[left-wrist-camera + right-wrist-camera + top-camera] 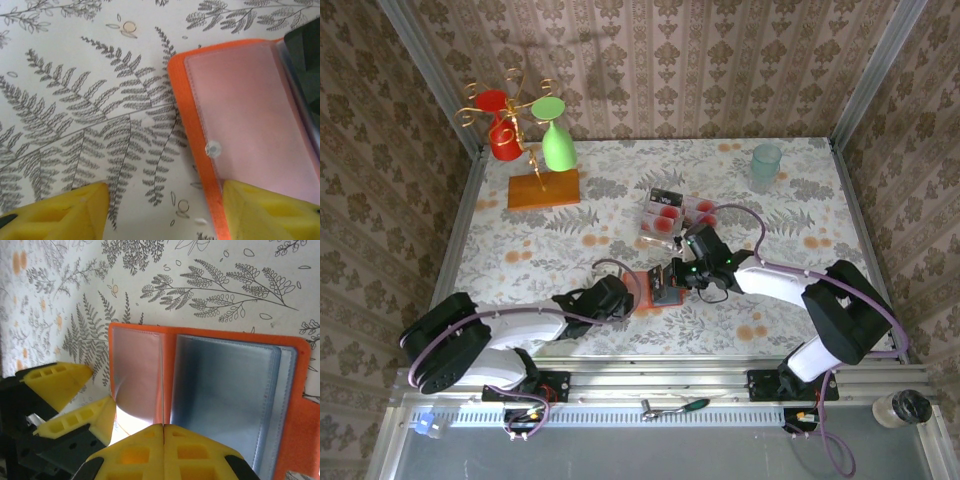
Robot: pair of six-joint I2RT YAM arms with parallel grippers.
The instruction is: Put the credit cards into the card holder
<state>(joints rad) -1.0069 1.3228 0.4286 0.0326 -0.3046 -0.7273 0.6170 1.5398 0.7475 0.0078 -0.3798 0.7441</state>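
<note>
Card holder [225, 390]: lies open on the worktop [520, 260], between both arms.
Credit cards [665, 214]: in a clear plastic tray just beyond it.
Left end effector [162, 197]: fingers apart, straddling the holder's orange edge.
Right end effector [163, 430]: fingers pressed together above the fold.

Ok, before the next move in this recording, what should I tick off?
1. Orange-red folding card holder lies open, grey-blue sleeves showing: ok.
2. Left claw open, one yellow finger on the holder's pink-lined flap: ok.
3. Right claw shut, over the holder's fold: ok.
4. A card gripped in the right claw: cannot tell.
5. Pale, red-blotched credit cards lying in a clear plastic tray beyond the holder: ok.
</note>
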